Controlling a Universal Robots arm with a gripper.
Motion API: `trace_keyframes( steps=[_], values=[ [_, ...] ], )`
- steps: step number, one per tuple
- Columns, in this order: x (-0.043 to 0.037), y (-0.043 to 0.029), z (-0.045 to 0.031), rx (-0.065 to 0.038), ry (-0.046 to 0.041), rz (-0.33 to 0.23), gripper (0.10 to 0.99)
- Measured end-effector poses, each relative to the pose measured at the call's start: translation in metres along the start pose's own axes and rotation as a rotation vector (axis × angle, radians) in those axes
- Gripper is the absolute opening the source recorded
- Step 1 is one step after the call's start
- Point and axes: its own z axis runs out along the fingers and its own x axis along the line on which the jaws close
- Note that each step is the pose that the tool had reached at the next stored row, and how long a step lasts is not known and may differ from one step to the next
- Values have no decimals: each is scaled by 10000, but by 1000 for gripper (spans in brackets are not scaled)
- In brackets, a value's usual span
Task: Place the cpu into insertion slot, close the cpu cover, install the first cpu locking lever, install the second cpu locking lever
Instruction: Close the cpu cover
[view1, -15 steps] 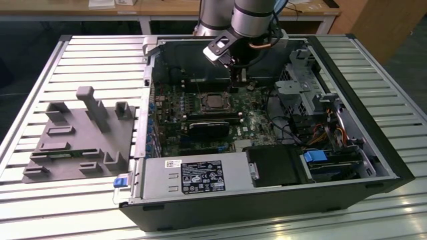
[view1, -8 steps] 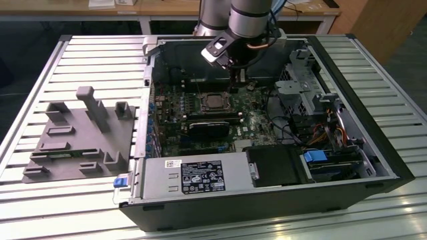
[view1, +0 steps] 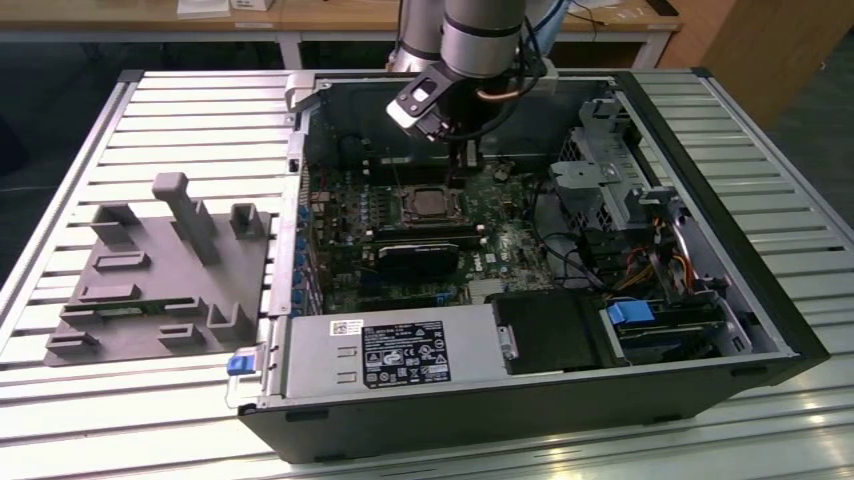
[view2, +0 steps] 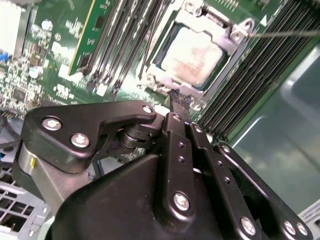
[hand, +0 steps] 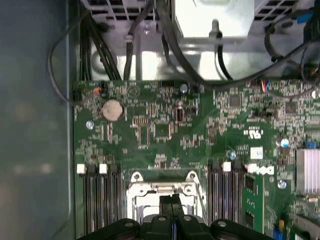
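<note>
Inside the open computer case (view1: 747, 300), the cpu (view2: 192, 55) lies flat in the insertion slot (view1: 407, 204), its dull silver top showing through the window of the cpu cover (view2: 161, 80), which lies down around it. A thin wire lever (view2: 285, 34) juts out past one corner of the cover.

The gripper (view2: 179, 97) hangs just beside one edge of the cover with its fingers pressed narrow together and nothing between them. Whether the tip touches the frame cannot be told.

Long black memory slots (view2: 260, 75) run close along two opposite sides of the slot, leaving little free board there. In the exterior view, a black circuit card (view1: 420, 255) sits just beyond the slot toward the power supply (view1: 387, 355), and a metal drive cage (view1: 607, 170) with cables crowds the exterior view's right.

The case rests on a slatted metal table (view1: 174, 110). A grey moulded fixture (view1: 160, 270) lies right beside it, on the exterior view's left.
</note>
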Motion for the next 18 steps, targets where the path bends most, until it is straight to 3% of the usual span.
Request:
trace_keyframes(
  steps=[10,15,18],
  values=[
    [-8,-225,46,-113,3,2,102],
    [-10,-312,74,-307,12,4,102],
    [-11,-358,81,-361,15,3,102]
  ],
)
